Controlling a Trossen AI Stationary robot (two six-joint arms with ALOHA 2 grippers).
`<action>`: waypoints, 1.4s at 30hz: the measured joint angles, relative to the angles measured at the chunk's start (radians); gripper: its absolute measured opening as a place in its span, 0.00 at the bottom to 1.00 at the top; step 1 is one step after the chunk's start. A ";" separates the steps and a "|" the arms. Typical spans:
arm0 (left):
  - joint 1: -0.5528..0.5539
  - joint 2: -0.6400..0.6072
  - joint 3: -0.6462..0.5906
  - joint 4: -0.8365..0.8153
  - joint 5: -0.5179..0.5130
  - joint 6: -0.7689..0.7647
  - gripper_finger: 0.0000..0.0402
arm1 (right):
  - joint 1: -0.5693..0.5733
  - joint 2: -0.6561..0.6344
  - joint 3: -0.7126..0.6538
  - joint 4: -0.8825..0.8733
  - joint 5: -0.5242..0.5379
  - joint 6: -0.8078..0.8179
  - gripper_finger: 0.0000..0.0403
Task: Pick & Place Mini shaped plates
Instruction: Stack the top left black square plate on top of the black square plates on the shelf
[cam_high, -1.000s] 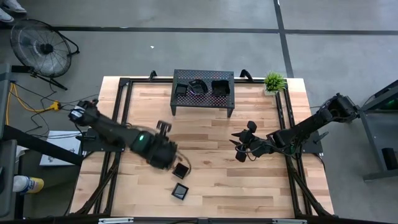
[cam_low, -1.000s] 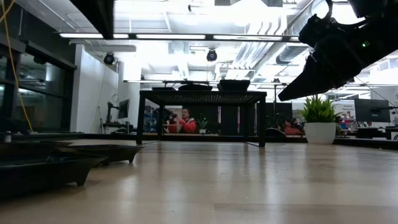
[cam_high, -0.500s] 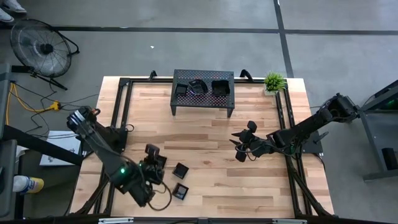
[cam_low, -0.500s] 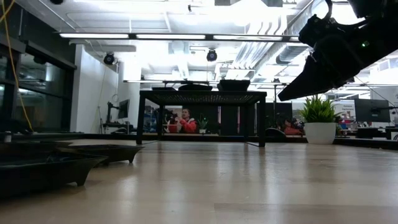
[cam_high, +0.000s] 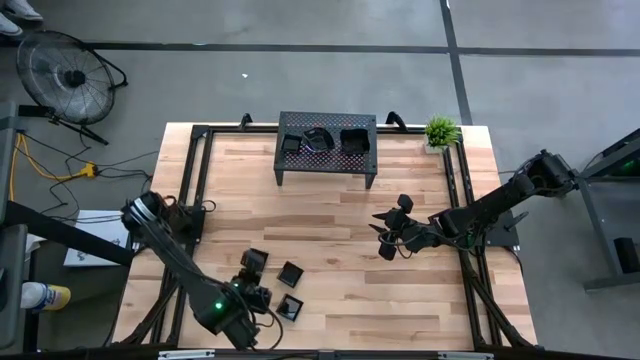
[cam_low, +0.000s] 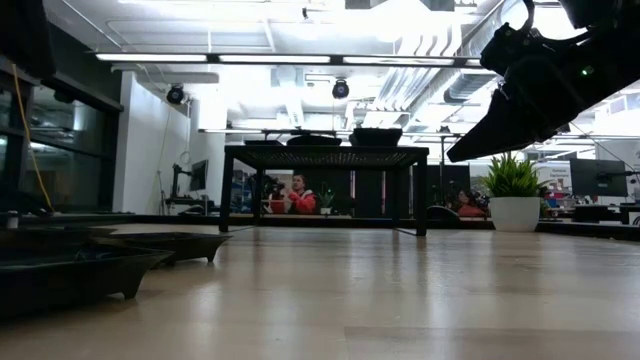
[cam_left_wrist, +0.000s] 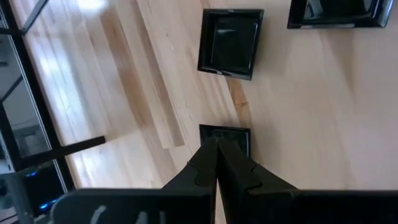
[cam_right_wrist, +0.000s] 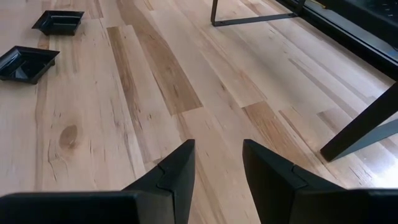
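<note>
Three small black square plates lie flat on the wood near the table's front left: one (cam_left_wrist: 239, 132) under my left gripper, one (cam_high: 291, 273) to its right and one (cam_high: 290, 307) nearer the front edge. My left gripper (cam_left_wrist: 216, 142) is shut and empty. It hangs above the first plate (cam_low: 45, 232), well clear of it in the low view. Two more plates (cam_high: 318, 140) and a curved black object rest on the black perforated rack (cam_high: 325, 165) at the far middle. My right gripper (cam_right_wrist: 217, 158) stands open and empty over the table's right half (cam_high: 383, 240).
A potted plant (cam_high: 441, 130) stands at the far right, beside the rack. Black frame rails (cam_high: 192, 190) run along the table's sides. Bare wood lies between the two grippers. A person (cam_low: 300, 195) shows in the room beyond the table.
My left arm has swung toward the table's near edge and come down. Its gripper has gone from the middle left of the table to above the leftmost plate. It has stayed shut. The plates have not moved.
</note>
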 joint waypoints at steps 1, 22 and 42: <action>0.000 0.011 0.000 0.000 0.000 0.000 0.00 | 0.000 0.000 0.000 0.000 0.000 0.000 0.32; -0.001 0.163 -0.057 -0.137 -0.100 -0.203 0.16 | 0.000 0.000 0.000 -0.008 0.007 0.000 0.32; -0.049 0.051 -0.222 0.004 -0.085 -0.197 0.45 | 0.000 0.000 0.000 -0.012 0.008 0.000 0.32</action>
